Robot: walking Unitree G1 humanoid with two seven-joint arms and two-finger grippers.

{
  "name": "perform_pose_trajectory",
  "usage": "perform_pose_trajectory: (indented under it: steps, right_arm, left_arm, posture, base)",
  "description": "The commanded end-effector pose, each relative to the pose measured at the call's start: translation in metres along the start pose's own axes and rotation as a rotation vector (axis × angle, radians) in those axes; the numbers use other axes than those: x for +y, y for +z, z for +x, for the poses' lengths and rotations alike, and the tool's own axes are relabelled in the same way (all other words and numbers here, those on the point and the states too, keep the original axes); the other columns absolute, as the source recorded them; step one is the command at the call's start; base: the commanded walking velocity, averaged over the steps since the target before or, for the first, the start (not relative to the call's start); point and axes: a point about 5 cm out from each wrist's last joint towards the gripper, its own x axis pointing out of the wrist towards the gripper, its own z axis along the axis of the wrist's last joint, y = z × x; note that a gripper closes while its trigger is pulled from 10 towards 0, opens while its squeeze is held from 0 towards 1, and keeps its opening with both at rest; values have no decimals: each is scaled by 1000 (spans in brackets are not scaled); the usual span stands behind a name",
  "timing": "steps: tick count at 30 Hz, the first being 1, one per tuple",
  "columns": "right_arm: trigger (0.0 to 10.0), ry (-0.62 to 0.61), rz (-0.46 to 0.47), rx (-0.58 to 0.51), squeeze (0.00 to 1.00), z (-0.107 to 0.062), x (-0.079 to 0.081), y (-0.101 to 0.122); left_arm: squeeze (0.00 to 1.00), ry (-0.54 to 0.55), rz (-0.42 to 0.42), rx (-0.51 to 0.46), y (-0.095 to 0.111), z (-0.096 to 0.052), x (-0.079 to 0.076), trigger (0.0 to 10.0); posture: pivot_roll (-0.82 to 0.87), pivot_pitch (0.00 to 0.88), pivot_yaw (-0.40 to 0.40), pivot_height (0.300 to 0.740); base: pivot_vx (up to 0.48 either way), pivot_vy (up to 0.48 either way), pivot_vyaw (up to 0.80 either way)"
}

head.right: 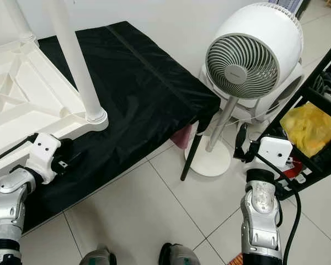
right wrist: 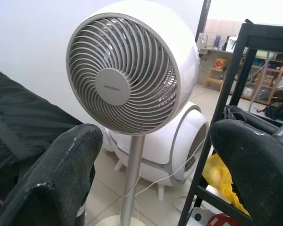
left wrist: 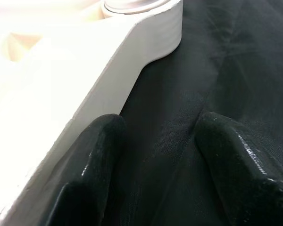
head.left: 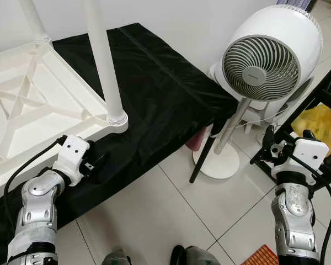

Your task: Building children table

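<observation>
Tabletop: cut off at left edge | Legs: tops cut off (upper edge) | Left gripper: fingertips indistinct against black cloth | Shelf: contents too small to identify

Upturned table on cloth-covered bench; fan right; shelf probably farther right.

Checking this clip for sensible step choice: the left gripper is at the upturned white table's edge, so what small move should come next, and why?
Probably ease the left gripper sideways so its open fingers straddle the white tabletop's rim. One finger already lies against that rim on the black cloth, with nothing held.
</observation>
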Motion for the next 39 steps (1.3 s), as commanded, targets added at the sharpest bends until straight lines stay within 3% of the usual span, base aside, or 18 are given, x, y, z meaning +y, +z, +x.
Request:
perform_pose_trajectory:
  steps: [1,7,9,10,13,21,28,39]
  right_arm:
    - [10000,15,3,21,0,0,5,-3]
    - [10000,22,1,21,0,2,3,-2]
    - [10000,28,0,15,0,1,4,-1]
    - [10000,28,0,15,0,1,4,-1]
    - [10000,76,14,33,0,-4,12,-4]
    - [10000,166,44,52,0,-14,29,-7]
    - [10000,220,31,59,0,-31,41,-9]
    - [10000,210,6,56,0,-34,39,-9]
  left_arm:
    - [0,468,-4,57,-11,-10,27,10000]
    - [0,553,-36,87,-16,-15,38,10000]
    - [0,427,-58,-53,3,-10,19,10000]
    - [0,427,-58,-53,3,-10,19,10000]
    - [0,256,-52,-186,23,-2,-11,10000]
    - [0,146,-41,-235,28,2,-27,10000]
    - [0,24,-120,-326,46,4,-52,10000]
    - [0,77,-142,-371,62,15,-49,10000]
  posture:
    - [130,59,-35,740]
    - [123,61,-30,740]
    - [124,62,-33,740]
    - [124,62,-33,740]
    - [119,62,-37,740]
    - [115,64,-38,740]
    - [106,66,-35,740]
    - [91,51,-33,740]
  base:
    - [0,0,0]
    - [0,0,0]
    - [0,0,0]
    - [0,0,0]
    - [0,0,0]
    - [0,0,0]
    - [0,0,114]
    - [0,0,800]
